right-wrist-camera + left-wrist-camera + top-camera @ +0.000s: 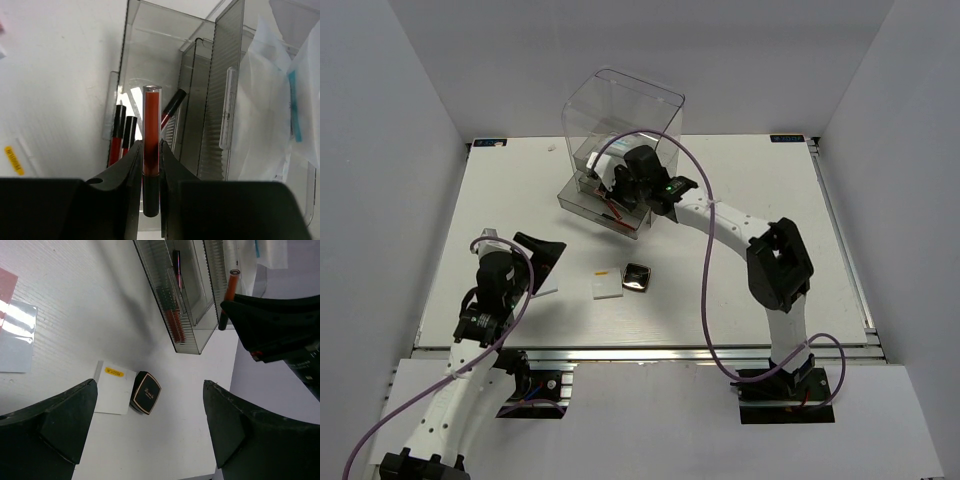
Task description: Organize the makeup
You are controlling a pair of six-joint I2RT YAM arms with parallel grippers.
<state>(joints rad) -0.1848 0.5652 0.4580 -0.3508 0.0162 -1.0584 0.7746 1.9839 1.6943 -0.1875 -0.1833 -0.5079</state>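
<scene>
My right gripper (151,156) is shut on a dark-red stick with a black cap (152,115), held over the pulled-out clear drawer (582,203). Three more red sticks (122,132) lie in that drawer. Two white blue-printed packets (280,100) lie in the compartment to the right. The black square compact (638,277) and a white pad (606,286) lie mid-table. My left gripper (149,385) is open and empty above the table, with the compact (145,393) and white pad (115,387) below it. A pink pad (6,282) and a clear-wrapped pad (17,337) lie at the left.
The tall clear drawer box (625,115) stands at the back centre, its drawer pulled out toward the front left. The right arm (740,225) stretches across the right half of the table. White walls enclose the table on three sides.
</scene>
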